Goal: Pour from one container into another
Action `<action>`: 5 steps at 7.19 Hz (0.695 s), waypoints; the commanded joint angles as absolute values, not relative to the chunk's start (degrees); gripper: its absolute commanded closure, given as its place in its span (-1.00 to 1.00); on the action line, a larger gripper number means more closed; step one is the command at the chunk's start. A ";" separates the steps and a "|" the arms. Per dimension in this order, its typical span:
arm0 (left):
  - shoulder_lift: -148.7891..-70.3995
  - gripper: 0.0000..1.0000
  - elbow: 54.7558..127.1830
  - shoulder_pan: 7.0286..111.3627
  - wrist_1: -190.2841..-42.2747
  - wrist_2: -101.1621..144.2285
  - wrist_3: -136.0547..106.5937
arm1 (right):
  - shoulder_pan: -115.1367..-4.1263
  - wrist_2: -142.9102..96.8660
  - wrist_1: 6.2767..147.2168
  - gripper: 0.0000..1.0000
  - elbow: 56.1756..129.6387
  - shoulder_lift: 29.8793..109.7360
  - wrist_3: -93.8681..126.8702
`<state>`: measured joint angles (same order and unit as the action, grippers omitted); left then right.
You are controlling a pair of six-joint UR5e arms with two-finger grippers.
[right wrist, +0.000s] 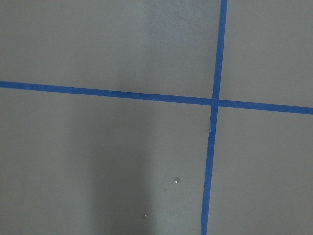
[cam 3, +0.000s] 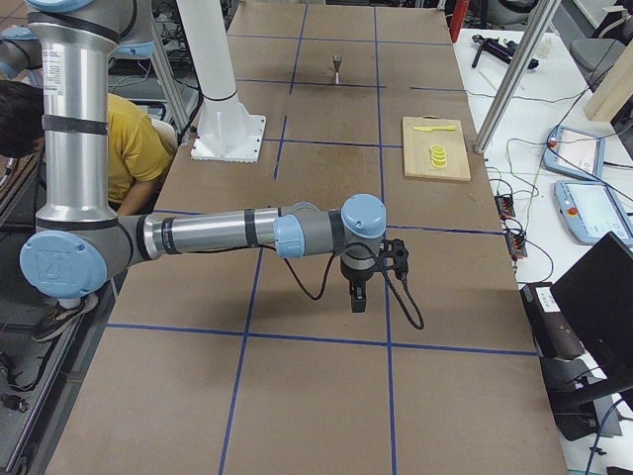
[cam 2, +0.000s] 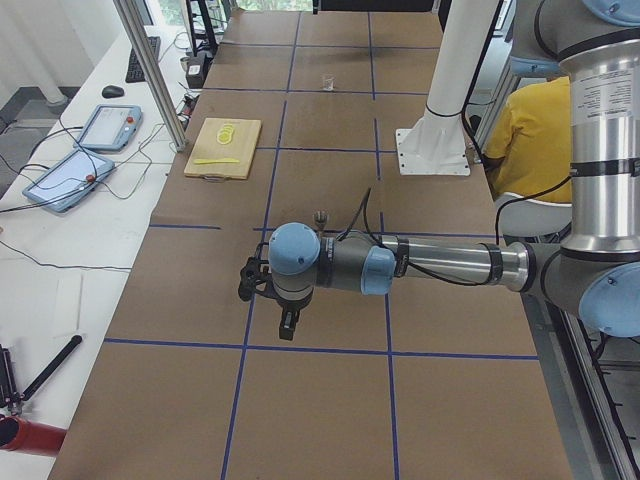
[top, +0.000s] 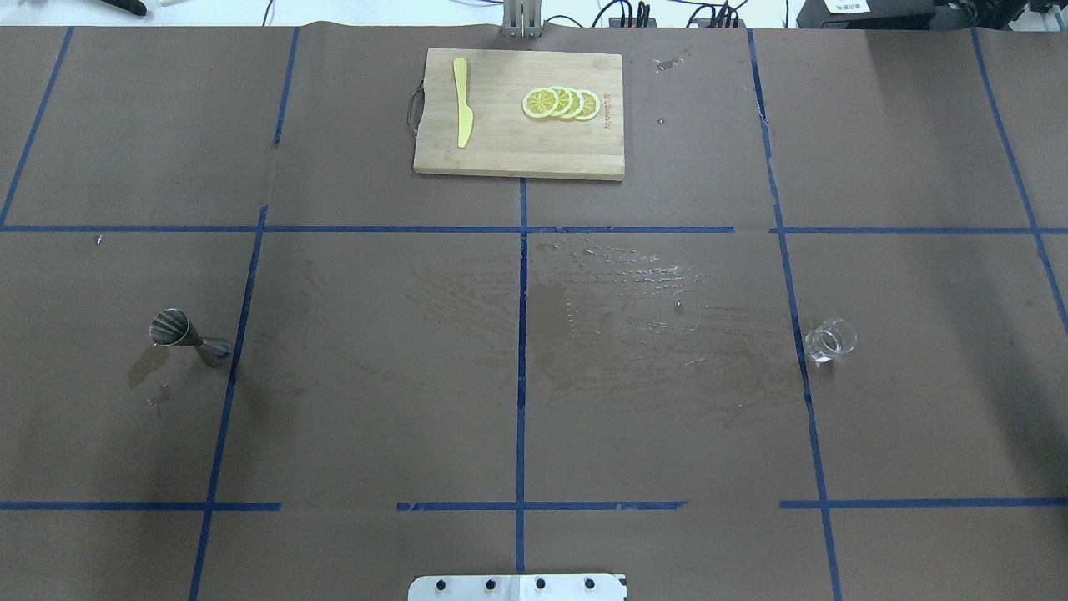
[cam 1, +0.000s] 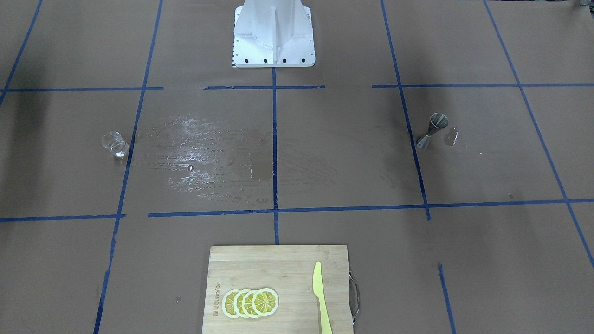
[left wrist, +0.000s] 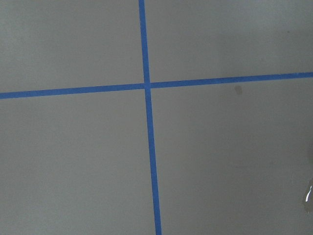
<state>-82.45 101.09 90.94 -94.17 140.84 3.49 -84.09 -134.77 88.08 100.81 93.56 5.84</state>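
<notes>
The glass cup (top: 830,340) stood on the table (top: 375,434) at the robot's right, the steel jigger (top: 188,334) well apart at its left (wet patch (top: 634,334) between). Whether the fingers of the left gripper (cam 2: 288,325) and right gripper (cam 3: 356,295) were spread could not be told.

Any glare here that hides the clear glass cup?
Front-facing view: strong white glare on the wet smear mid-table, but the small clear glass cup beside it is readable. Overhead view: smear duller, cup faint. Right wrist view: soft shadow band.
</notes>
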 commanded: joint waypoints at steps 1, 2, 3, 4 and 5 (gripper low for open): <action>-82.62 -1.00 104.03 90.36 -95.10 140.28 4.13 | -83.59 -134.65 87.98 -1.00 100.81 93.60 5.97; -82.10 -1.00 103.98 90.26 -95.18 140.01 4.04 | -83.32 -134.65 87.98 -1.00 100.81 93.43 6.50; -82.00 -1.00 103.45 90.26 -95.27 138.53 3.96 | -82.80 -134.65 87.98 -1.00 100.81 92.99 6.59; -82.87 -1.00 101.88 90.26 -95.19 135.47 3.35 | -82.79 -134.74 87.98 -1.00 100.81 92.90 6.68; -83.23 -1.00 102.21 90.35 -94.92 131.09 3.08 | -82.79 -134.91 87.98 -1.00 100.90 92.90 6.68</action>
